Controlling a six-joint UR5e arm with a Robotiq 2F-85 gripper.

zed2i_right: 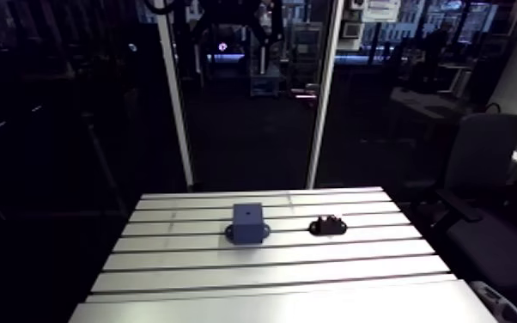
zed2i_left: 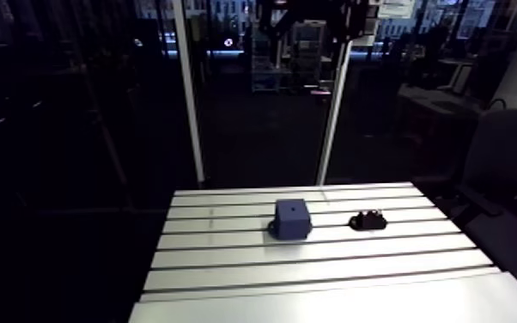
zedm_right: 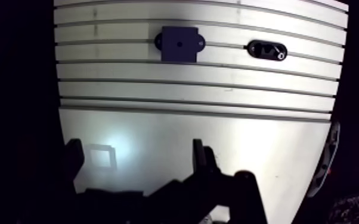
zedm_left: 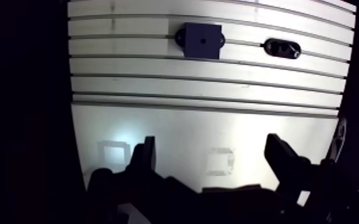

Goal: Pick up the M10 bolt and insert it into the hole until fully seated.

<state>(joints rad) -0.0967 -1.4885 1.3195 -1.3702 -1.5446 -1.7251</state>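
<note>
In the arm view, a dark-blue rectangular block (zed2i_left: 291, 218) with a small hole in its top stands mid-way across the slotted aluminium table (zed2i_left: 313, 283). A small black holder (zed2i_left: 367, 221) lies beside it, not touching. In the wrist view, the gripper (zedm_left: 213, 158) hangs over the table's smooth near strip with its two black fingers (zedm_left: 146, 156) wide apart and nothing between them. Block and holder lie well ahead, and the M10 bolt (zedm_right: 280, 56) shows only as a pale glint at the holder's end.
</note>
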